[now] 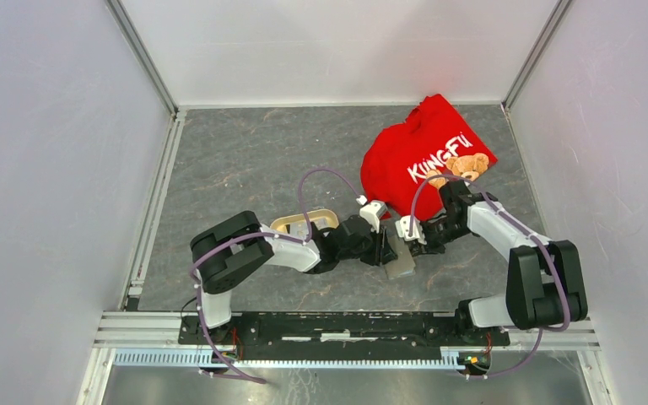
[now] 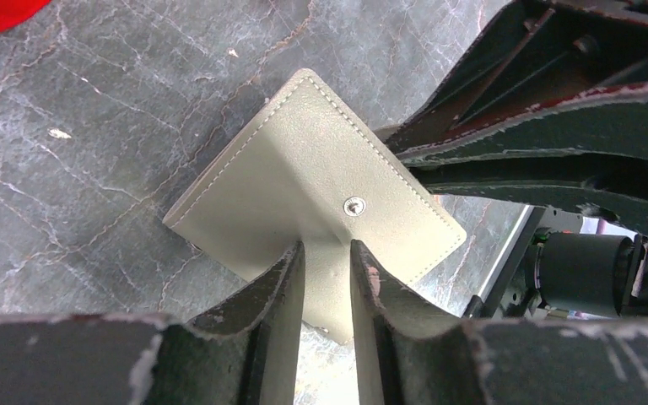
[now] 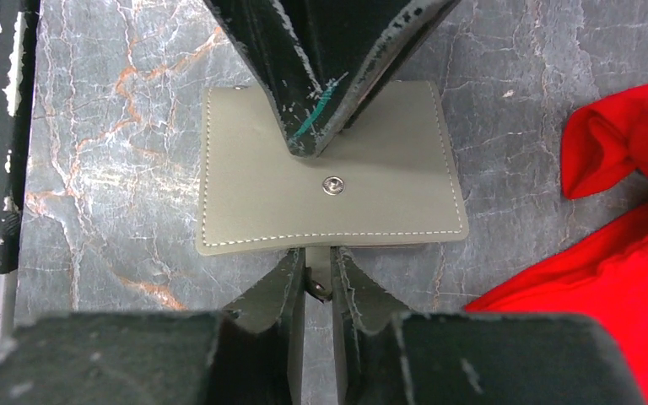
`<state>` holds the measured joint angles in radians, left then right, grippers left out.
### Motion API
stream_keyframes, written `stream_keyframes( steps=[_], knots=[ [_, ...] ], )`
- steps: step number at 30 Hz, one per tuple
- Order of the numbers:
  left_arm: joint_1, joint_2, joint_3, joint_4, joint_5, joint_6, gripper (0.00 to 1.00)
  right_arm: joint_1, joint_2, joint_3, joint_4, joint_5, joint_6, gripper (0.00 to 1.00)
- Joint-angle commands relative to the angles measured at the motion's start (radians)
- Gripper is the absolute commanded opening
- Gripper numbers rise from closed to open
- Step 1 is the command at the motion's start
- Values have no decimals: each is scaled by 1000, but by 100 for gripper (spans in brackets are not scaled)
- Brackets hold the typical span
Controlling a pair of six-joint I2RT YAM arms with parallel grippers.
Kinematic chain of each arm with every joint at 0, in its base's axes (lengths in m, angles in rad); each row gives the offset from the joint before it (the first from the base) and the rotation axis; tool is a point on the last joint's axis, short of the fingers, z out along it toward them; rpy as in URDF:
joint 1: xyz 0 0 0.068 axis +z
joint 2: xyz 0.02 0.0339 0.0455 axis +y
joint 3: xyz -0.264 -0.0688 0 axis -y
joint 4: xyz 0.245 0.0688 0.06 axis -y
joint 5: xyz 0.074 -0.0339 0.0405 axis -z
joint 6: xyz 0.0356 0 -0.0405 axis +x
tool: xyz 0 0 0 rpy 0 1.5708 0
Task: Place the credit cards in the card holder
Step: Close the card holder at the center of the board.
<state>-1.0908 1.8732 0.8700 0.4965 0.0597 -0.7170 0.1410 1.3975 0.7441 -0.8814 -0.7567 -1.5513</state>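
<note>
Between both tools: card holder (image 3: pixel 253 194), clamped by left tool (image 2: pixel 327 270) at one edge and right tool (image 3: pixel 318 274) at its snap tab. Beside right tool: red shirt (image 1: pixel 422 156). Top view only: beige tray (image 1: pixel 304 221) behind left tool.

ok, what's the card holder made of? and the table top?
Card holder: looks like matte grey-green leather or faux leather, going by the pale edge stitching and fine grain; shiny metal snap. Table top: dark grey stone look with pale and rusty veins; could be real stone or a printed surface.

Overhead from behind, wrists close, seemingly opposed
</note>
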Motion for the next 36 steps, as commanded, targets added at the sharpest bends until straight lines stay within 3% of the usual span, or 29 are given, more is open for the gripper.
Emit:
stream_keyframes(
  steps=[1, 10, 18, 25, 36],
  knots=[
    [13, 51, -18, -47, -10, 6, 34, -7, -50, 5, -45, 1, -76, 15],
    [32, 81, -11, -58, 16, 39, 33, -18, -35, 3, -59, 40, -115, 14],
    [40, 102, -6, -97, 28, 58, 32, -69, 0, -3, -83, -2, -241, 18],
    [40, 127, 31, -150, 44, 74, 31, -84, 41, 39, -212, -64, -439, 18],
    [41, 152, 68, -210, 52, 105, 30, -84, 112, 106, -187, -23, -373, 24]
  ],
)
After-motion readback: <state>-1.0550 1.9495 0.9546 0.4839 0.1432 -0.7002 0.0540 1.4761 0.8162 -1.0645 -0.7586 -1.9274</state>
